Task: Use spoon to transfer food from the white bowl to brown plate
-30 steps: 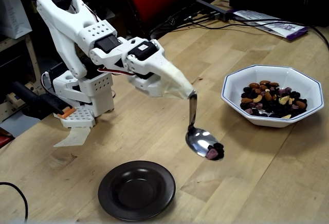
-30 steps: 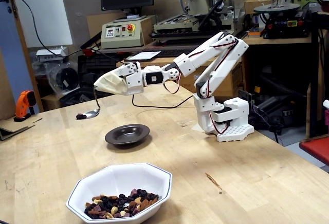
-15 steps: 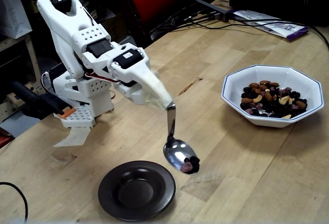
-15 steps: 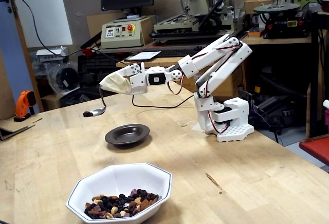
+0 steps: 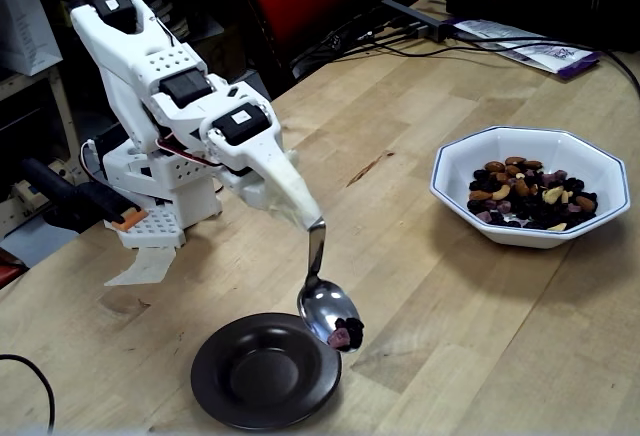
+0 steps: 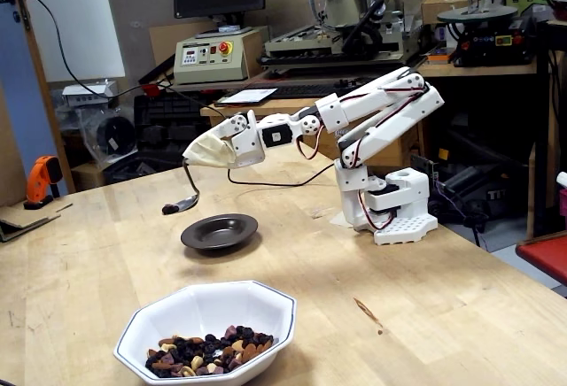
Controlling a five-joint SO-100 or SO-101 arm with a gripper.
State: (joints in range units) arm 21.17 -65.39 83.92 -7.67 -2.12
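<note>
My gripper [image 5: 300, 211] [image 6: 197, 158], its tip wrapped in whitish tape, is shut on the spoon's handle. The silver spoon [image 5: 326, 305] [image 6: 182, 201] hangs down with its bowl over the right rim of the brown plate [image 5: 245, 388] [image 6: 220, 232]. A few dark and pink pieces of food [image 5: 347, 333] sit at the spoon's tip. The plate's centre looks bare. The white bowl [image 5: 532, 149] [image 6: 209, 308], with a blue rim line, holds the trail mix food [image 5: 530, 194] [image 6: 208, 355] and stands apart from the arm.
The arm's white base [image 5: 160, 181] [image 6: 390, 204] stands on the wooden table [image 5: 480, 336]. Cables and papers [image 5: 530, 51] lie at the table's far edge. An orange tool [image 6: 40, 181] and lab machines [image 6: 213, 50] lie beyond the table.
The arm has swung the loaded spoon away from the white bowl and lowered it, from beside the brown plate to over the plate's rim.
</note>
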